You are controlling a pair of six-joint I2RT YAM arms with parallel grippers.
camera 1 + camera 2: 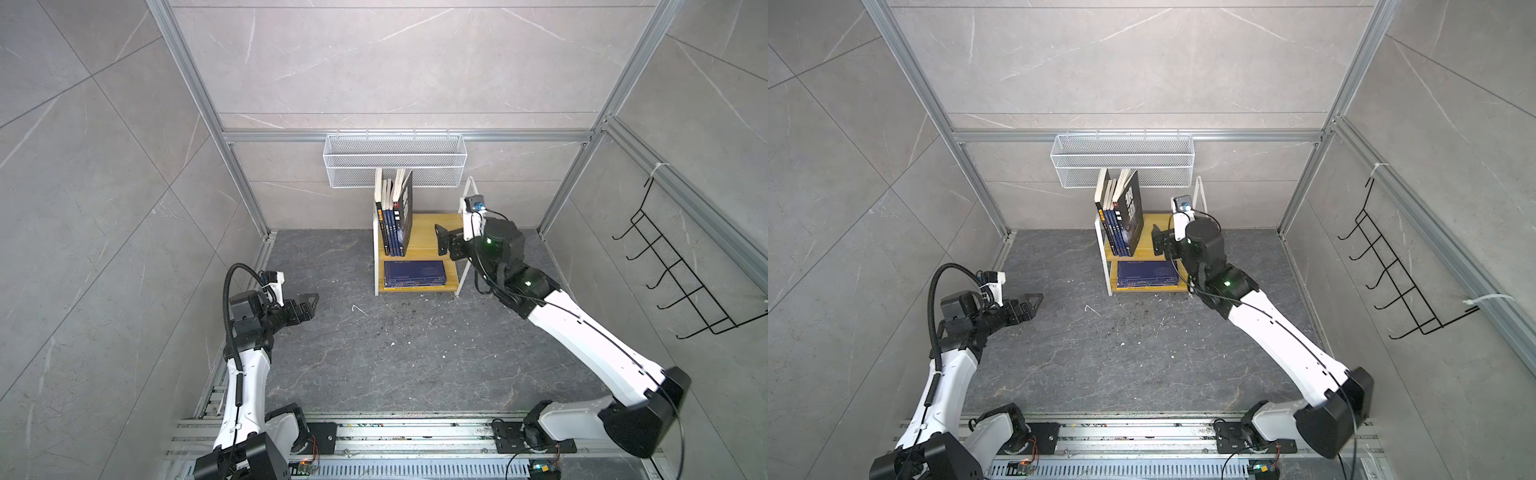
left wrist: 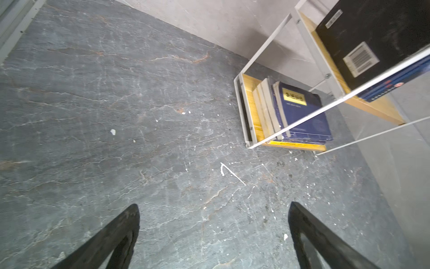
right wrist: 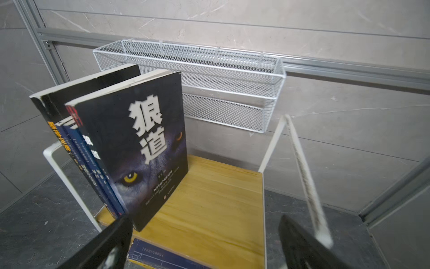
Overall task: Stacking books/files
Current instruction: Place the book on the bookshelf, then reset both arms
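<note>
Several books (image 1: pixel 397 220) (image 1: pixel 1121 224) stand upright, leaning left, on the upper wooden board of a small white-framed shelf (image 1: pixel 432 232) (image 3: pixel 209 198). The outermost one, a dark book with a wolf's eye (image 3: pixel 139 149), faces my right gripper. More navy books (image 1: pixel 414 273) (image 1: pixel 1147 274) (image 2: pixel 300 111) lie flat in a stack on the lower board. My right gripper (image 1: pixel 441 241) (image 3: pixel 206 221) is open over the upper board, just right of the upright books, with nothing in it. The left gripper (image 1: pixel 309 301) (image 2: pixel 214 206) hangs open and empty above the stone floor, left of the shelf.
A white mesh basket (image 1: pixel 395 160) hangs on the back wall just above the upright books. A black wire hook rack (image 1: pixel 673 270) is fixed to the right wall. The shelf's white side frame (image 3: pixel 302 167) stands close to my right finger. Small white scraps (image 1: pixel 359 309) lie on the floor.
</note>
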